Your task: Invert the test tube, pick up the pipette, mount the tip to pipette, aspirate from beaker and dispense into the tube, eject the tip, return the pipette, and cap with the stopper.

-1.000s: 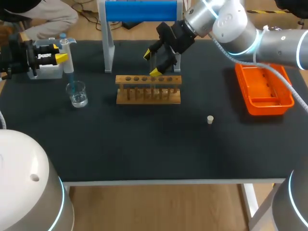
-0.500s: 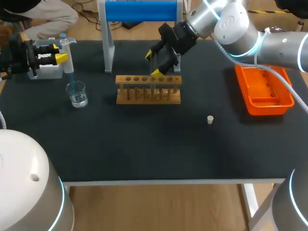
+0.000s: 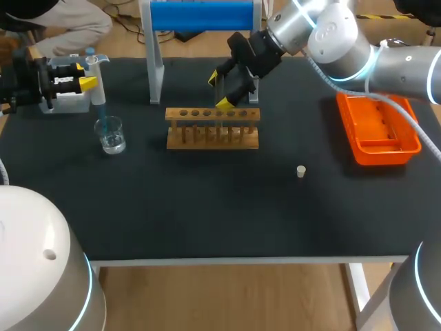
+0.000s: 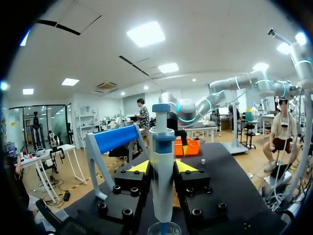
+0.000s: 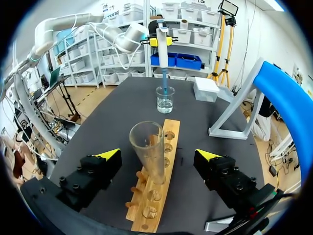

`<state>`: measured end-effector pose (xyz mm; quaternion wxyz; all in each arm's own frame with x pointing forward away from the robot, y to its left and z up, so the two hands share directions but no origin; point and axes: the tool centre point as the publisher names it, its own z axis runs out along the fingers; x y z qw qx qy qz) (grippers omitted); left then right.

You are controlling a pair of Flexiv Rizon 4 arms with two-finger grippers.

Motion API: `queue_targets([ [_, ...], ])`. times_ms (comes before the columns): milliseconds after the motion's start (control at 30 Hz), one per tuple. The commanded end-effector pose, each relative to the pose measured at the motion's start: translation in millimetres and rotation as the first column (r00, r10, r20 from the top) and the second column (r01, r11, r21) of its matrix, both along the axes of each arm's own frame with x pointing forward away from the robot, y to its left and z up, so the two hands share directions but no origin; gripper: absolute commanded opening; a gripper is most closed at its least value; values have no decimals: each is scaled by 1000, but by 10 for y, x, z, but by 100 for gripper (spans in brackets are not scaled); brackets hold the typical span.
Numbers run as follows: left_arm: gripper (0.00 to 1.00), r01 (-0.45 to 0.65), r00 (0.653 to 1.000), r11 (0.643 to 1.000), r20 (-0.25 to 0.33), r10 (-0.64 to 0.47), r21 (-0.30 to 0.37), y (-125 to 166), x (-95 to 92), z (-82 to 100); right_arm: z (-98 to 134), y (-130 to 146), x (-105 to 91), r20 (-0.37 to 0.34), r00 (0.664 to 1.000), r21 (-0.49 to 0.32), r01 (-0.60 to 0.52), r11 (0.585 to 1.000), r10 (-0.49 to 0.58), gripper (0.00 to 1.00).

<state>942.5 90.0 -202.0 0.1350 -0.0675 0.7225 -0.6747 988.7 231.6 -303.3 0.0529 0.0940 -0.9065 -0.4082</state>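
Over the long wooden test tube rack [image 3: 212, 128] hangs the right gripper [image 3: 218, 91], its yellow-tipped fingers spread wide to either side of the clear glass test tube [image 5: 149, 152], neither of them touching it; the tube stands mouth up in one of the rack's holes. Well to the left of the rack, the left gripper [image 3: 84, 74] is clamped on the blue and white plastic pipette [image 4: 162, 166], held upright, both fingers pressing its body from two sides; the pipette's pale blue tip reaches down into the small clear glass beaker [image 3: 110, 134], which holds clear liquid and stands near the rack's left end. By this, drawing from the beaker looks to be the step in hand; it should go best with the tip kept under the liquid and off the glass wall, the pipette vertical, and the lift straight up so the beaker is not dragged; the right arm ought to clear the rack's top before the pipette crosses to the tube's mouth. The small white stopper [image 3: 301, 172] lies on the black mat to the right of the rack, nearer the front edge, untouched.
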Motion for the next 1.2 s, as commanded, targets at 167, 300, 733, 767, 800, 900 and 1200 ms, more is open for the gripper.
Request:
queue_targets([
  [167, 0, 1, 1000, 1000, 0, -1, 0, 3, -2, 7, 34, -12, -37, -13, 1000, -3, 15, 1000, -15, 100],
  [300, 0, 1, 1000, 1000, 0, -1, 0, 3, -2, 7, 32, -16, -68, -16, 1000, -5, 16, 1000, -16, 100],
  [733, 0, 1, 1000, 1000, 0, -1, 0, 3, -2, 7, 32, -33, -117, -6, 999, -14, 40, 999, -40, 100],
  [767, 0, 1, 1000, 1000, 0, -1, 0, 3, -2, 7, 33, -35, -120, 0, 999, -17, 44, 999, -44, 100],
  [800, 0, 1, 1000, 1000, 0, -1, 0, 3, -2, 7, 32, -36, -121, 0, 999, -18, 45, 999, -45, 100],
  [900, 0, 1, 1000, 1000, 0, -1, 0, 3, -2, 7, 32, -36, -123, 5, 999, -23, 50, 998, -50, 100],
  [1200, 0, 1, 1000, 1000, 0, -1, 0, 3, -2, 7, 32, -36, -123, 5, 999, -23, 50, 998, -50, 100],
])
